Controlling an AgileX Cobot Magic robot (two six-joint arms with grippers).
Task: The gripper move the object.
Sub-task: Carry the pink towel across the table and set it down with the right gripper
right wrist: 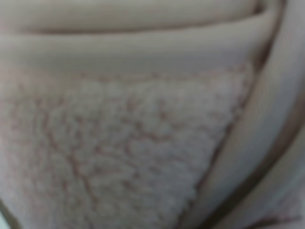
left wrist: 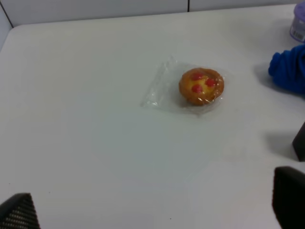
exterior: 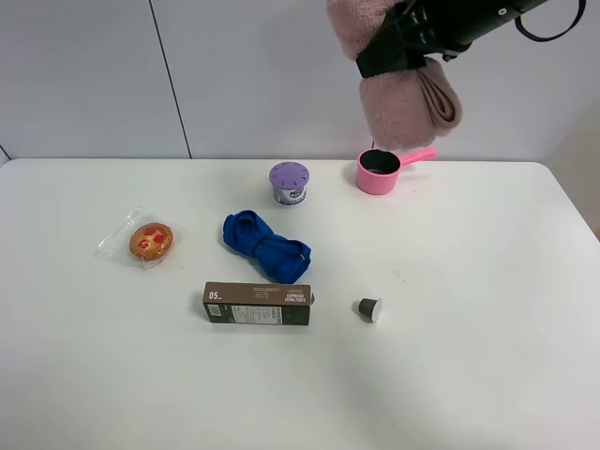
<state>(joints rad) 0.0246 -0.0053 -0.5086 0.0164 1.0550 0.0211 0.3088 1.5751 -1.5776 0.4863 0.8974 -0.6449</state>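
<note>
Exterior high: fluffy pale-pink bundle [exterior: 405, 105], held by a black gripper.

The pink cloth bundle [exterior: 405, 103] runs off the high view's top edge and is clamped in the jaws of the right gripper [exterior: 412, 37]. In the right wrist view it is only a blur. The left wrist view crops the blue cloth [left wrist: 289, 71], the purple tub [left wrist: 299, 24] and the fingertips [left wrist: 288, 200] of the left gripper [left wrist: 152, 209]. The print on the box [exterior: 258, 304] is too small to read.

Table [exterior: 469, 375] holds tart [exterior: 151, 241], blue cloth [exterior: 266, 247], brown box [exterior: 258, 304], capsule [exterior: 369, 308], purple jar [exterior: 290, 183], pink pot [exterior: 380, 172].
</note>
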